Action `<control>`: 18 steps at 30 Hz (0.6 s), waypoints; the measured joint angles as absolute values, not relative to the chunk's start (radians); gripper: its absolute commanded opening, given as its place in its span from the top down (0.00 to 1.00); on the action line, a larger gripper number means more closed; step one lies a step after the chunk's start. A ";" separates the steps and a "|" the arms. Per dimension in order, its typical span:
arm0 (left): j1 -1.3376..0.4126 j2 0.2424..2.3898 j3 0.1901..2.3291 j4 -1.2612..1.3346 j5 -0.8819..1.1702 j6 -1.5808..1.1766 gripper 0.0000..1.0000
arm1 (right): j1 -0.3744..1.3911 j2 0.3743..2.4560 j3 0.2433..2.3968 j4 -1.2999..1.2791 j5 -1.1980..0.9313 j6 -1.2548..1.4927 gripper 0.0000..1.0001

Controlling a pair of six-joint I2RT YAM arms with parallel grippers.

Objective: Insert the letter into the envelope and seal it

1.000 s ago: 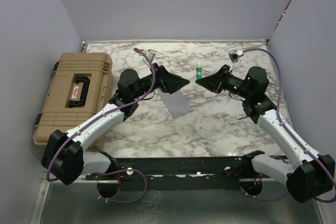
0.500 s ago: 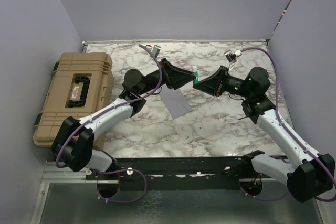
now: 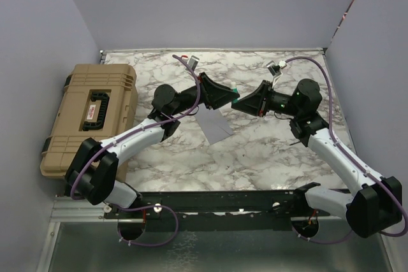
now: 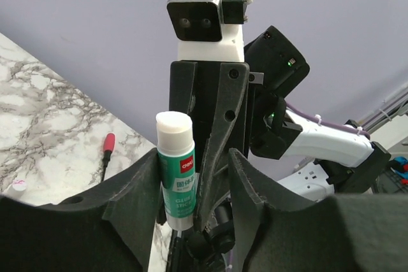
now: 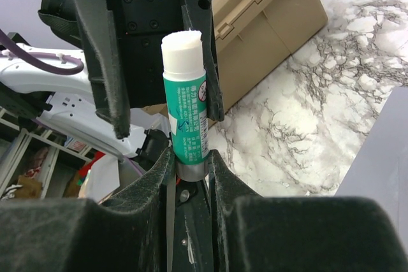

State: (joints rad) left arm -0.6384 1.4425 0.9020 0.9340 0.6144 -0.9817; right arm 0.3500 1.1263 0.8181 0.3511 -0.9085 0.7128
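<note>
The grey envelope [image 3: 215, 125] lies flat on the marble table under the two grippers. The peach-tan letter is out of view. My right gripper [image 3: 240, 101] [image 5: 190, 157] is shut on the base of an uncapped green glue stick [image 5: 186, 113] and holds it in the air. The glue stick also shows in the top view [image 3: 234, 92] and the left wrist view [image 4: 176, 170]. My left gripper [image 3: 229, 95] [image 4: 194, 157] faces the right one with its jaws open around the upper part of the stick, which rests against one left finger [image 4: 137, 195].
A big tan hard case [image 3: 89, 116] sits at the table's left edge and shows in the right wrist view [image 5: 268, 11]. A thin red-tipped tool [image 4: 107, 148] and a small white cap [image 4: 17, 186] lie on the right part of the table. Purple walls enclose the table.
My left gripper has risen and swung right to meet the right one. My right gripper has moved left with the glue stick, which now sits between the left jaws.
</note>
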 measured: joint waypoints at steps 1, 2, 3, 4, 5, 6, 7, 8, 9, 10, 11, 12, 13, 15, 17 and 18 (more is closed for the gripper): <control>-0.638 1.443 0.902 0.934 0.616 -0.984 0.61 | 0.351 1.127 0.818 0.351 -0.911 0.710 0.98; -0.638 1.444 0.902 0.934 0.617 -0.984 0.64 | 0.351 1.127 0.820 0.351 -0.914 0.708 0.98; -0.638 1.444 0.902 0.934 0.619 -0.986 0.67 | 0.352 1.127 0.822 0.351 -0.916 0.706 0.98; -0.638 1.445 0.902 0.935 0.620 -0.986 0.70 | 0.352 1.127 0.825 0.351 -0.920 0.705 0.98; -0.638 1.445 0.902 0.935 0.621 -0.987 0.75 | 0.352 1.127 0.828 0.351 -0.924 0.703 0.98; -0.639 1.446 0.903 0.935 0.623 -0.987 0.81 | 0.352 1.127 0.831 0.351 -0.931 0.702 0.98; -0.639 1.447 0.903 0.935 0.625 -0.987 0.86 | 0.352 1.127 0.833 0.351 -0.934 0.700 0.98; -0.639 1.448 0.904 0.937 0.628 -0.987 0.92 | 0.353 1.127 0.835 0.350 -0.938 0.698 0.98; -0.639 1.450 0.905 0.938 0.632 -0.987 0.99 | 0.353 1.127 0.836 0.350 -0.941 0.698 0.98; -0.639 1.452 0.909 0.939 0.638 -0.987 1.00 | 0.353 1.127 0.836 0.350 -0.945 0.697 0.96; -0.639 1.454 0.911 0.941 0.641 -0.986 1.00 | 0.352 1.128 0.838 0.350 -0.949 0.695 0.91; -0.640 1.455 0.914 0.942 0.646 -0.982 1.00 | 0.352 1.128 0.840 0.348 -0.952 0.691 0.82; -0.640 1.455 0.915 0.942 0.648 -0.981 1.00 | 0.352 1.128 0.843 0.347 -0.955 0.690 0.74; -0.640 1.455 0.916 0.946 0.648 -0.975 1.00 | 0.352 1.126 0.845 0.347 -0.955 0.687 0.59; -0.642 1.452 0.916 0.943 0.646 -0.971 1.00 | 0.353 1.126 0.845 0.353 -0.954 0.695 0.53; -0.645 1.449 0.916 0.942 0.644 -0.971 1.00 | 0.353 1.125 0.842 0.365 -0.953 0.702 0.51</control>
